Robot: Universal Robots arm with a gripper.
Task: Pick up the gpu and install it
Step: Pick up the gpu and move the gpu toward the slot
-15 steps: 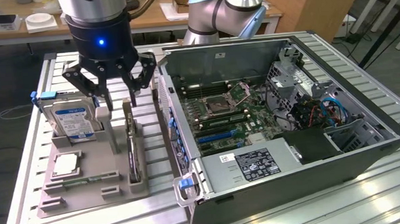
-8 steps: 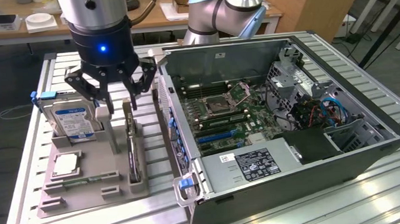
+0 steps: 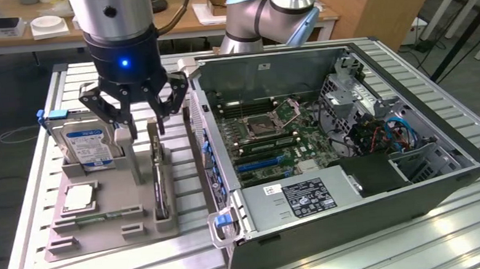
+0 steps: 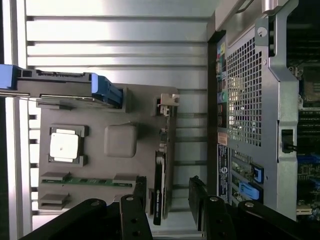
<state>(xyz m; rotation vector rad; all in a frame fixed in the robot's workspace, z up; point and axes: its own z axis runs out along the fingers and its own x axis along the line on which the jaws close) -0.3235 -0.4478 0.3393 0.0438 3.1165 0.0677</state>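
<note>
The gpu (image 3: 159, 188) stands on edge in a slot of the grey holder (image 3: 105, 237), a thin black card seen blade-like. In the wrist view the gpu (image 4: 160, 185) has its pale bracket end pointing away from the fingers. My gripper (image 3: 141, 128) hangs open just above the holder, over the card's far end. In the wrist view, the gripper (image 4: 167, 202) has its two black fingers (image 4: 135, 212) on either side of the card's line, with nothing gripped.
The holder also carries a hard drive (image 3: 88, 145) with a blue-and-white label, a processor chip (image 3: 79, 197) and a green memory strip (image 3: 104, 215). The open computer case (image 3: 350, 190) with its motherboard (image 3: 264, 133) lies at the exterior view's right, close beside the holder.
</note>
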